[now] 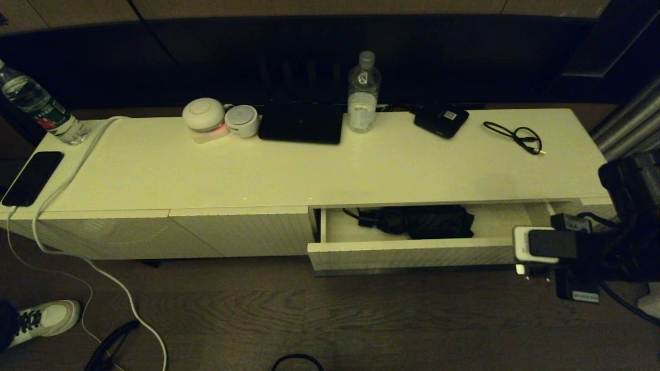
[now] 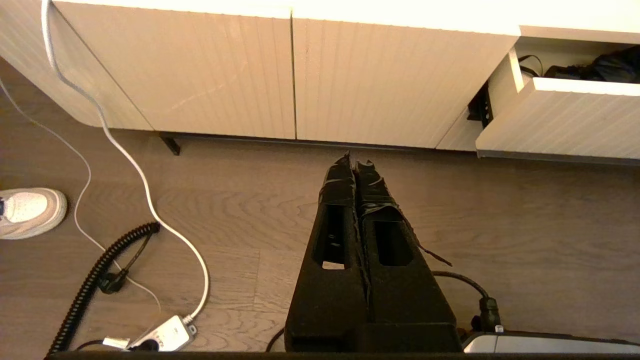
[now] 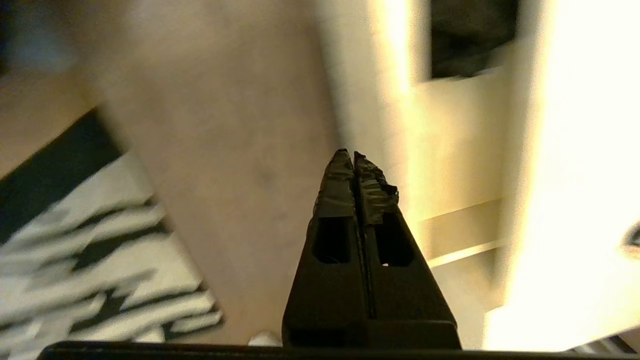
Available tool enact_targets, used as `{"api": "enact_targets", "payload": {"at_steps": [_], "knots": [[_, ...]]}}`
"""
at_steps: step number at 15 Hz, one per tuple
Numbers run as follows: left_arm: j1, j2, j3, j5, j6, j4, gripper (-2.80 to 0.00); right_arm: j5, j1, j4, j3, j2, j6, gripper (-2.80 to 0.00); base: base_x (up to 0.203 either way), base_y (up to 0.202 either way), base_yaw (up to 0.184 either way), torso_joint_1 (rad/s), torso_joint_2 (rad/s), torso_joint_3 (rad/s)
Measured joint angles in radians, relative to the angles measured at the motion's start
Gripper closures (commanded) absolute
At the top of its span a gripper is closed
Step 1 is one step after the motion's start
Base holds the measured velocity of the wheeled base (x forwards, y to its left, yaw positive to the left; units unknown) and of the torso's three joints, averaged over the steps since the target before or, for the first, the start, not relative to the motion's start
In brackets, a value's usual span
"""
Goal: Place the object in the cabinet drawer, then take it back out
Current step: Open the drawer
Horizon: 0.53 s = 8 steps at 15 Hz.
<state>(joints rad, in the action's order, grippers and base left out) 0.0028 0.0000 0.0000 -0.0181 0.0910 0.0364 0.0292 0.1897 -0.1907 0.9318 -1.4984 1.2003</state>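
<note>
The cabinet drawer [image 1: 412, 256] stands pulled out at the right half of the low cream cabinet. The object, a bunchy black umbrella [image 1: 423, 221], lies inside it toward the back, free of both grippers; it also shows in the left wrist view as the umbrella [image 2: 610, 67] in the drawer [image 2: 560, 120]. My right arm [image 1: 546, 245] is at the drawer's right end. Its gripper [image 3: 352, 152] is shut with nothing between the fingers, and that view is blurred. My left gripper [image 2: 356, 159] hangs shut and empty over the floor, in front of the closed cabinet panels.
On the cabinet top stand a water bottle [image 1: 364, 93], a flat black box [image 1: 441, 121], a thin black cable [image 1: 515, 136], a black slab [image 1: 301, 123], two round white devices [image 1: 203, 116] and a phone [image 1: 32, 178]. A shoe [image 1: 44, 319] and white cord [image 2: 150, 200] lie on the floor.
</note>
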Motion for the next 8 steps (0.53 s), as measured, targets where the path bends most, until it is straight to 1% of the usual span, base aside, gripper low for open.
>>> {"api": "enact_targets", "payload": {"at_steps": [2, 5, 8], "knots": [[0.000, 0.000, 0.000, 0.000, 0.000, 0.000, 0.00, -0.025, 0.011, 0.049, 0.077, -0.092, -0.041, 0.00, 0.000, 0.000, 0.000, 0.000, 0.00, 0.000], [0.000, 0.000, 0.000, 0.000, 0.000, 0.000, 0.00, -0.049, 0.023, 0.063, 0.158, -0.204, -0.057, 0.00, 0.000, 0.000, 0.000, 0.000, 0.00, 0.000], [0.000, 0.000, 0.000, 0.000, 0.000, 0.000, 0.00, -0.071, 0.031, 0.065, 0.206, -0.273, -0.080, 0.00, 0.000, 0.000, 0.000, 0.000, 0.00, 0.000]]}}
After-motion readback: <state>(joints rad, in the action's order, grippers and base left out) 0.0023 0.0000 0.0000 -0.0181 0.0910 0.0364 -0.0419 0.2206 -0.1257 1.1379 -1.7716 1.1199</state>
